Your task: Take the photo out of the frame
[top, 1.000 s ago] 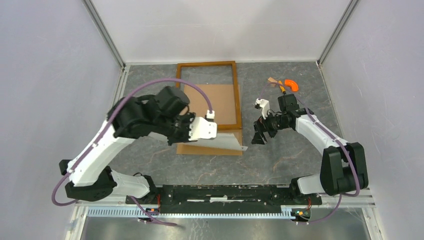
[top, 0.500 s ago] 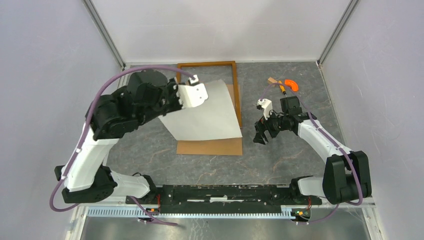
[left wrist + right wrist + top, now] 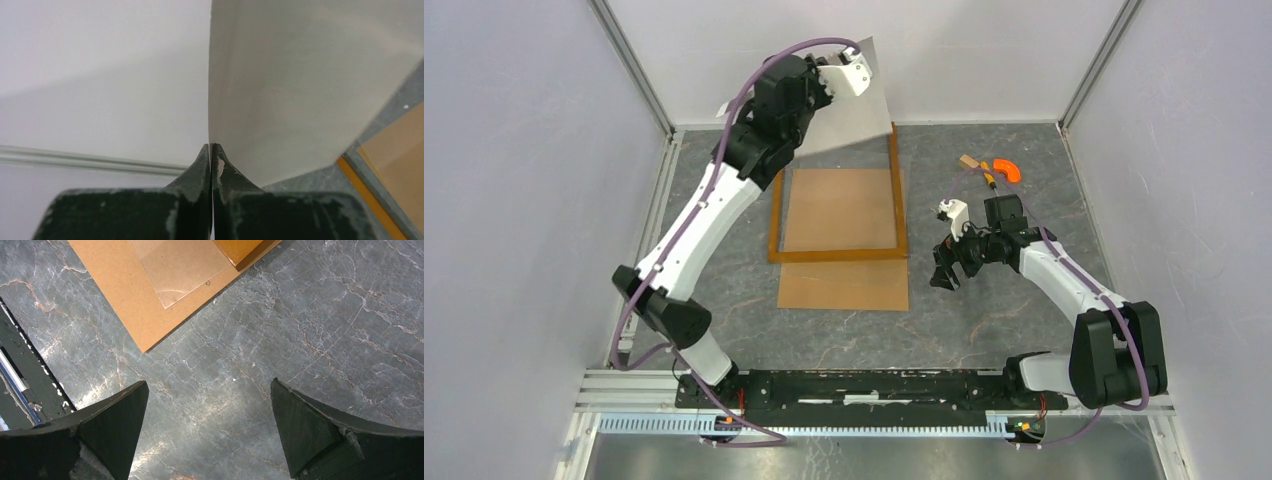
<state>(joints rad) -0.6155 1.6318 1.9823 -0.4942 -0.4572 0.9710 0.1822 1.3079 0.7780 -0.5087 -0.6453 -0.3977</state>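
Clamped in left gripper [image 3: 211, 150]: large rectangular pale-backed photo [image 3: 856, 125], raised beyond thin orange-brown wooden frame [image 3: 900, 200]; right gripper [image 3: 210, 405] spread wide.

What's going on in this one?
The left tool is shut on the edge of the photo and holds it up at the far end, blank back showing, out of the frame. The frame lies flat on the table with the brown backing board under it, sticking out at the near side. The right tool hangs open over the table just right of the frame, holding nothing.
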